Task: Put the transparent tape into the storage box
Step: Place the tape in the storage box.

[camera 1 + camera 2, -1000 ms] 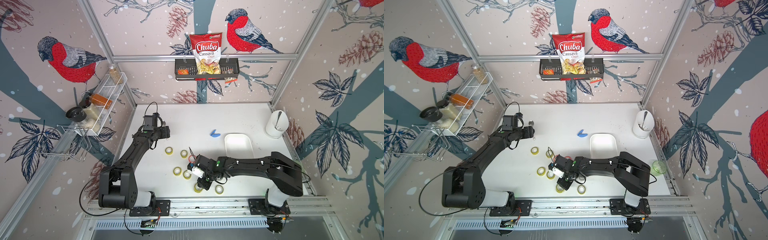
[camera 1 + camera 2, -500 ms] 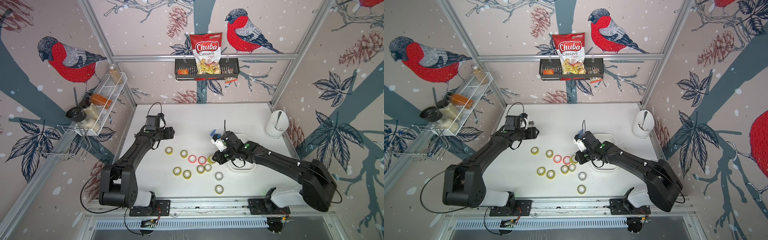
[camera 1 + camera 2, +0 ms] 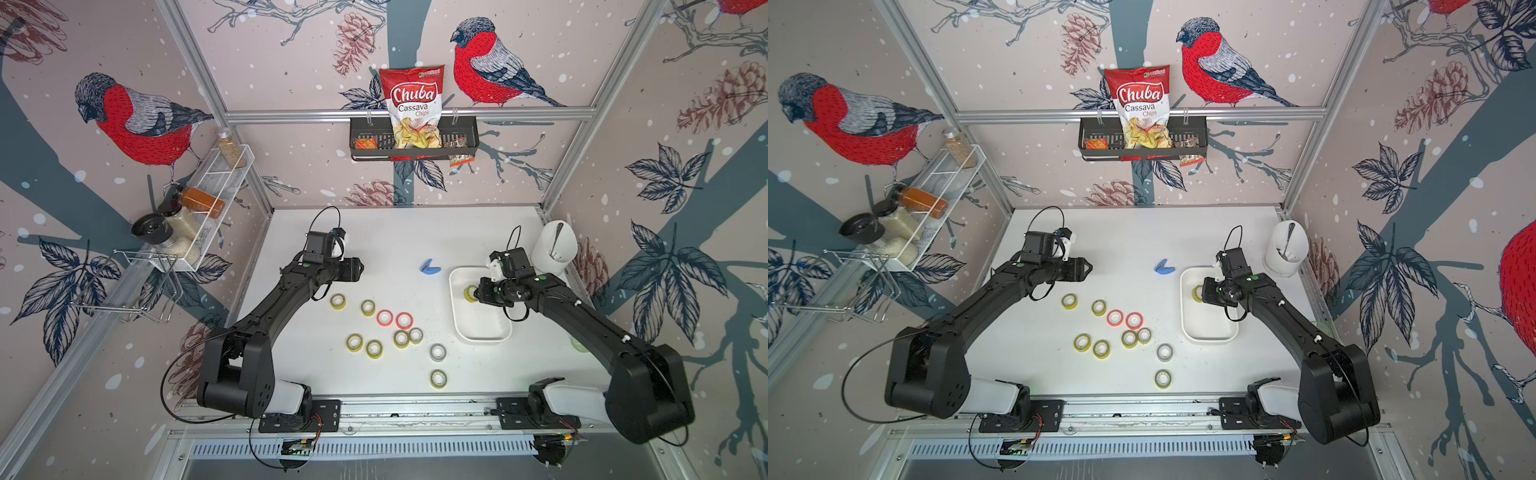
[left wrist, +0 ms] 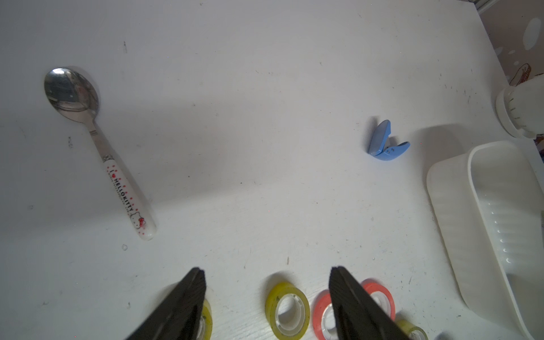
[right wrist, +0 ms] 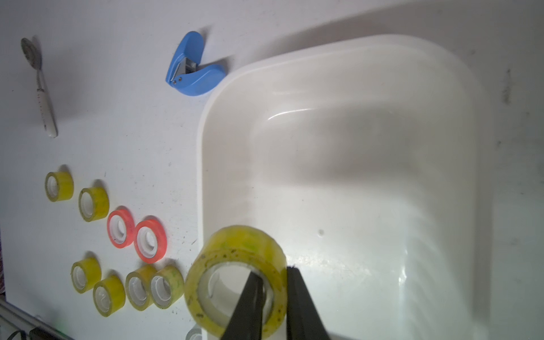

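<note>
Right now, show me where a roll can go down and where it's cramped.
Free: the storage box floor, bare beside the roll in the shut right gripper; the back table strip between spoon and blue tool. Crowded: the loose rolls mid-table, between the left arm and the box.

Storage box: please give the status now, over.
Right gripper shut on tape roll, held over storage box, not released. Left gripper open, empty, above table. Nothing blocks the drop.
</note>
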You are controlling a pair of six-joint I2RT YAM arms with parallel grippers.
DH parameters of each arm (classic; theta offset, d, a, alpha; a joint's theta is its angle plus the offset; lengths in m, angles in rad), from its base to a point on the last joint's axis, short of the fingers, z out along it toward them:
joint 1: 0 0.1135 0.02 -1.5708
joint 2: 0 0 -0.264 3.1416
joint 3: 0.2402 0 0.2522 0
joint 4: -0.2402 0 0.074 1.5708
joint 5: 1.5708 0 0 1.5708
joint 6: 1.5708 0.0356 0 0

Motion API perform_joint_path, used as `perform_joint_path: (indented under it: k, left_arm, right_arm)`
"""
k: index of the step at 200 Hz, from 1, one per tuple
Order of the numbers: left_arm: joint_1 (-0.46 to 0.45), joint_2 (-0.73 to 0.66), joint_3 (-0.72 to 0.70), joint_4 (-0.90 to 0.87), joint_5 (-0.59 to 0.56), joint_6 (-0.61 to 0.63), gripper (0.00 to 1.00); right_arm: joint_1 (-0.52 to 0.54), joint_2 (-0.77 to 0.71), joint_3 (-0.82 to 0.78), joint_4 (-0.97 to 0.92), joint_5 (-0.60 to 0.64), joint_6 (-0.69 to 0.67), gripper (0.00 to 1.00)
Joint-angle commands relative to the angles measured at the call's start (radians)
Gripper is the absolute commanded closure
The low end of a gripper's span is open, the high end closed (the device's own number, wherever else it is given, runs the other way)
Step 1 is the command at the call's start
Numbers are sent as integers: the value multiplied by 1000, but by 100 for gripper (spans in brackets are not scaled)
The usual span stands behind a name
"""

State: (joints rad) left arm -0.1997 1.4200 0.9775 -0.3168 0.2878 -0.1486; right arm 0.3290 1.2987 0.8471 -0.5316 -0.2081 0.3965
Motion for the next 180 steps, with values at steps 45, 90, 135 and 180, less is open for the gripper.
perform_joint_path:
  k: [45,90,135,180]
  left_arm:
    - [-1,-16,-4,31,8,16,31]
    - [-1,-7,1,30,16,12,31]
    - [0,-6,0,33,26,12,31]
    - [-1,-4,1,31,45,15,32]
  right_arm:
    - [-10,162,82,14,96,29,81]
    - [10,255,111,76,103,52,78]
    - [41,335,146,118,123,76,77]
    - [53,408,211,110,161,93,76]
